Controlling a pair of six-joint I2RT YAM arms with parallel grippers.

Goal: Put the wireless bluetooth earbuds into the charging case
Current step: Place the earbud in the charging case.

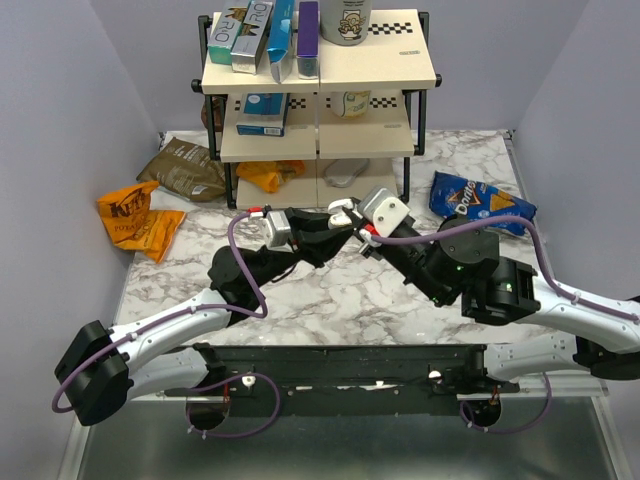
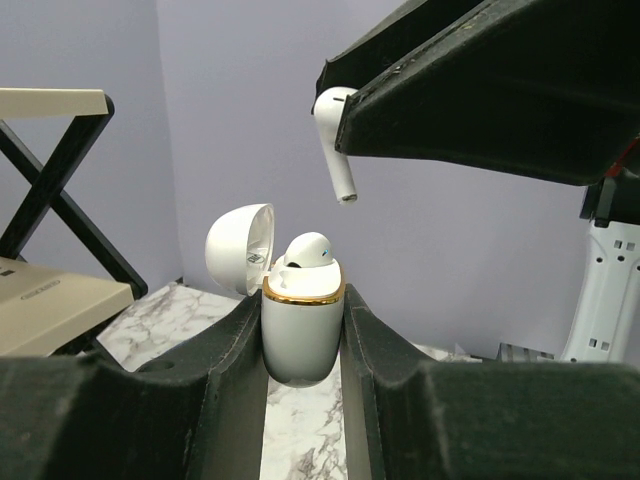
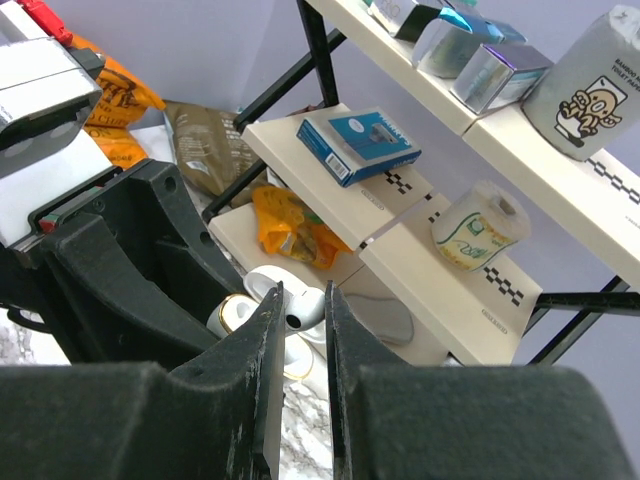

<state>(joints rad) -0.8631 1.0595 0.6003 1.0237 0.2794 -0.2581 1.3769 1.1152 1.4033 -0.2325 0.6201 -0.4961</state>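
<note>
The charging case (image 2: pixel 300 335) is white with a gold rim, and its lid (image 2: pixel 240 248) is hinged open to the left. My left gripper (image 2: pixel 300 305) is shut on the case body and holds it upright above the marble. One white earbud (image 2: pixel 308 250) sits in the case. My right gripper (image 3: pixel 303 300) is shut on the other earbud (image 3: pixel 308 308), which hangs stem down (image 2: pixel 335 140) above and slightly right of the open case. In the top view the left gripper (image 1: pixel 335 222) and right gripper (image 1: pixel 358 228) meet at mid-table.
A shelf rack (image 1: pixel 320 75) with boxes and a roll stands at the back. A blue chip bag (image 1: pixel 480 203) lies at right. An orange bag (image 1: pixel 135 215) and a brown bag (image 1: pixel 185 168) lie at left. Another orange bag (image 1: pixel 268 175) is on the rack's bottom shelf.
</note>
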